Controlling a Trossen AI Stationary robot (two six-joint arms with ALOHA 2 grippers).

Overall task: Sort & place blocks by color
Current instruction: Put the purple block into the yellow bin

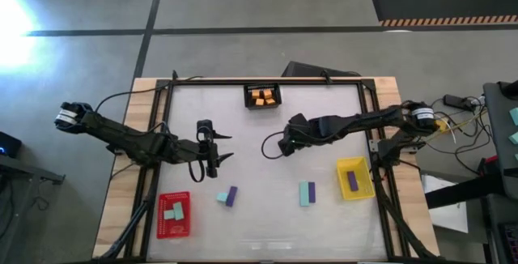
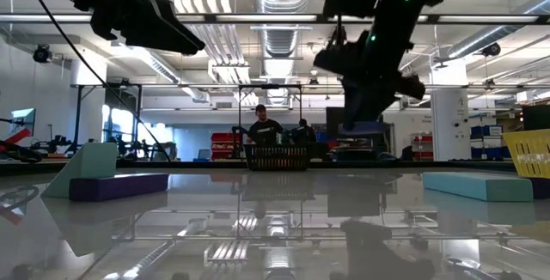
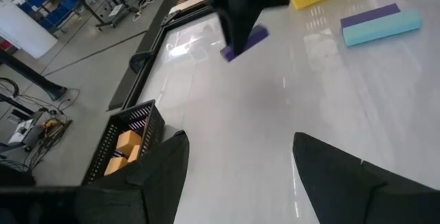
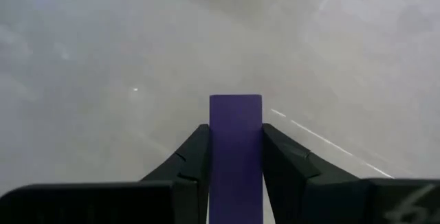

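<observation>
My right gripper (image 1: 295,137) hangs over the table's middle, shut on a purple block (image 4: 236,135), which also shows in the left wrist view (image 3: 245,43). My left gripper (image 1: 214,147) is open over the left half of the table and touches nothing. Orange blocks (image 1: 263,97) lie in a black tray. Teal blocks (image 1: 174,212) lie in a red tray, and a purple block (image 1: 353,181) lies in a yellow tray. Two teal-and-purple pairs (image 1: 227,197) (image 1: 307,193) sit on the table near the near edge. My right gripper pinches the purple block between its two fingers (image 4: 192,165), one on each long side face (image 4: 236,183). The block's free end (image 4: 236,107) sticks out past the fingertips. The fingers slant down from the table's right side. The block is lifted clear of the table.
The black tray (image 1: 275,102) stands at the far edge's middle, the red tray (image 1: 162,230) at the near left, the yellow tray (image 1: 364,185) at the near right. A black frame (image 1: 368,94) rims the white table top. A person (image 2: 262,128) stands in the room beyond.
</observation>
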